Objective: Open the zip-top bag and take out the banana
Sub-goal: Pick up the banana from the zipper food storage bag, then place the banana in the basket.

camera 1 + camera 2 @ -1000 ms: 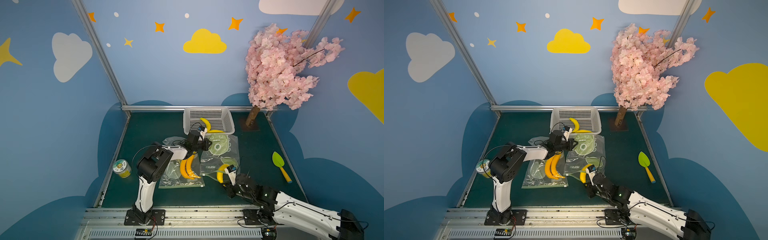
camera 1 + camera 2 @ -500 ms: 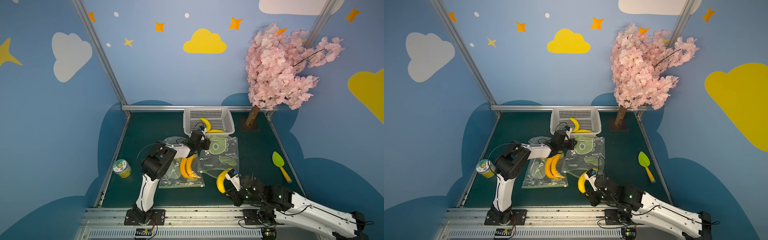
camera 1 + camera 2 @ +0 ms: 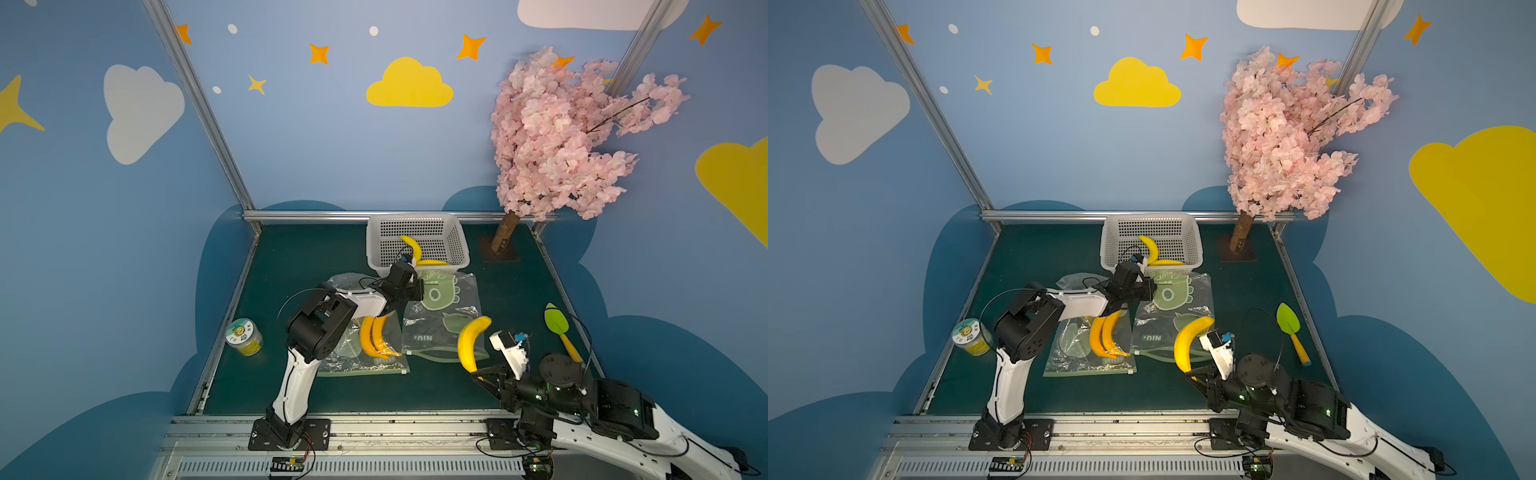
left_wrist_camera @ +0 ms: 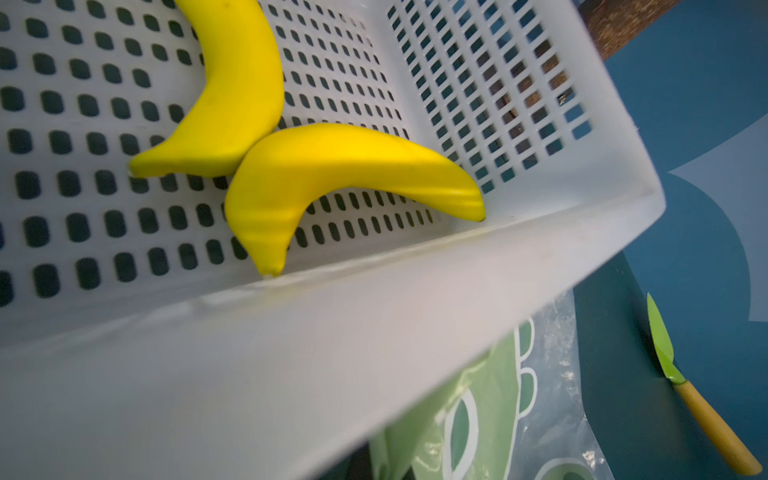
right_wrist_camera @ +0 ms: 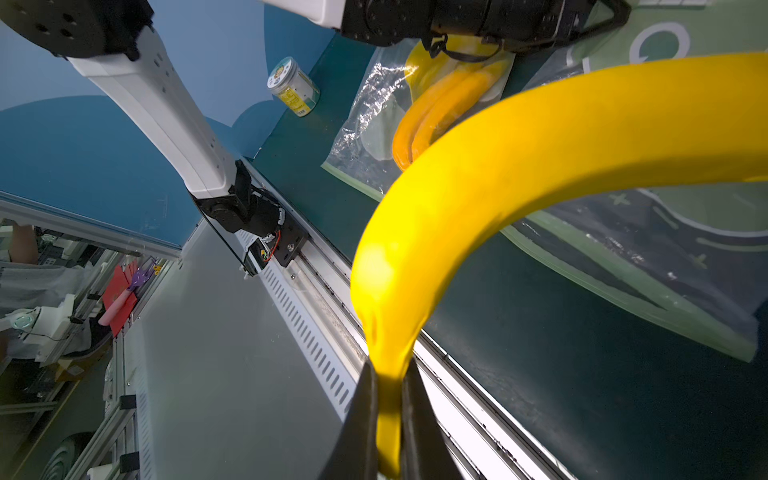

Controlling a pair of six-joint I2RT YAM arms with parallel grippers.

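Lifting the long yellow curved banana [image 3: 469,340] higher and pulling it nearer the front rail than a second ago, now fully out of the bag's mouth. Pinching just its thin lower tip between the black fingers of the right claw [image 5: 388,399], with the fat curve sticking up in the air. Hanging it over the near corner of the see-through zip-top bag with green dinosaur pictures [image 3: 440,320], looking clear of it. Leaving that bag lying flat on the dark green table [image 3: 311,257]. Resting the left claw [image 3: 413,287], pressed together, at the bag's far end, just beside the white plastic basket full of holes [image 3: 432,232]; not able to tell about any bag edge caught in it. Ignoring a second clear bag [image 3: 353,368] with two orange-yellow bananas [image 3: 365,336] inside, partly under the left arm. Seeming to be finishing the take-out step, with the opening part done. Needing next, most likely, a slow carry to a free spot, maybe the basket already holding two yellow bananas [image 3: 414,248], then spreading the claw to let go. Needing care too: gripping only the tip, so risking a swing or a slip.
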